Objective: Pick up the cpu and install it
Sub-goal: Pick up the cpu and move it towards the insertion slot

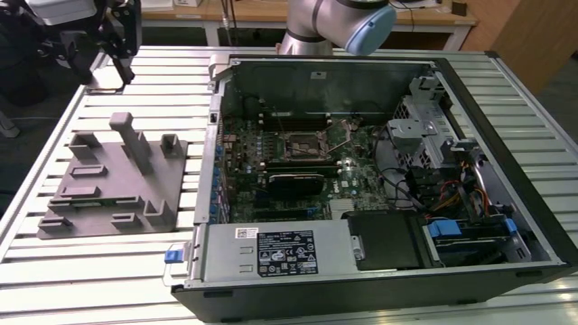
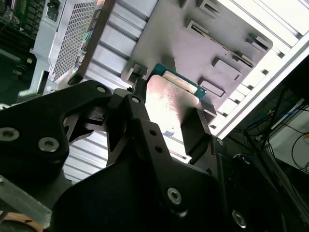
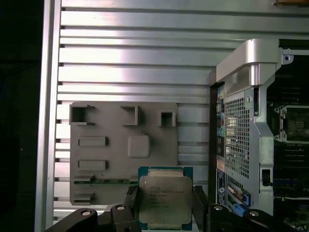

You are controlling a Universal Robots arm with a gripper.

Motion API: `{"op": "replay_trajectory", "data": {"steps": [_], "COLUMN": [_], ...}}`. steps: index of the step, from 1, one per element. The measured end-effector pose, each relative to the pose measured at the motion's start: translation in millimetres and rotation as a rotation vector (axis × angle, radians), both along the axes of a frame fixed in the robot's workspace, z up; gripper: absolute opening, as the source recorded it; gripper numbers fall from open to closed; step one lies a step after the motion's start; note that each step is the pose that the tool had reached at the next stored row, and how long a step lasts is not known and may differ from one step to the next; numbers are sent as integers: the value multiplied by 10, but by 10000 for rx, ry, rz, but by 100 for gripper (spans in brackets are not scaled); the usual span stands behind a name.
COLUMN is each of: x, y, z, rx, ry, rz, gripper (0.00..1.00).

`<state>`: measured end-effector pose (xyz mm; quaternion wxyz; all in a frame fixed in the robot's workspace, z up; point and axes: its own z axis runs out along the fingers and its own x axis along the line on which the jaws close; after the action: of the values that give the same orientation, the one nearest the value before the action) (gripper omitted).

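Lit bright and even in the exterior view, soft sheen on the slatted surface (image 1: 135, 271). Washed out white along the slats in the second wrist view, caught hard glare on the cpu (image 2: 166, 102), left the gripper (image 2: 166, 116) near-black. Showed banded highlights in the first wrist view.

My work table (image 1: 99, 284), a bed of pale aluminium slats, carries two things. An open computer case (image 1: 380, 294) sits with its boards and cables exposed. A grey plastic fixture (image 1: 99, 203) with upright posts lies flat just beside the case, on the exterior view's left, with bare slats between them.
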<state>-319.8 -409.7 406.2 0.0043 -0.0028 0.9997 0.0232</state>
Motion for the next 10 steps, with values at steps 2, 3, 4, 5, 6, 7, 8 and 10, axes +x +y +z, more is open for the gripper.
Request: {"op": "replay_trajectory", "data": {"steps": [2, 3, 4, 5, 6, 7, 8, 10], "x": [30, 45, 59, 74, 88, 103, 118, 146], "y": [0, 0, 0, 0, 0, 0, 0, 0], "z": [0, 0, 0, 0, 0, 0, 0, 0], "rx": [0, 0, 0, 0, 0, 0, 0, 0], "ry": [0, 1, 0, 0, 0, 0, 0, 0], "rz": [0, 0, 0, 0, 0, 0, -1, 0], "gripper": [53, 53, 53, 53, 53, 53, 53, 53]}}
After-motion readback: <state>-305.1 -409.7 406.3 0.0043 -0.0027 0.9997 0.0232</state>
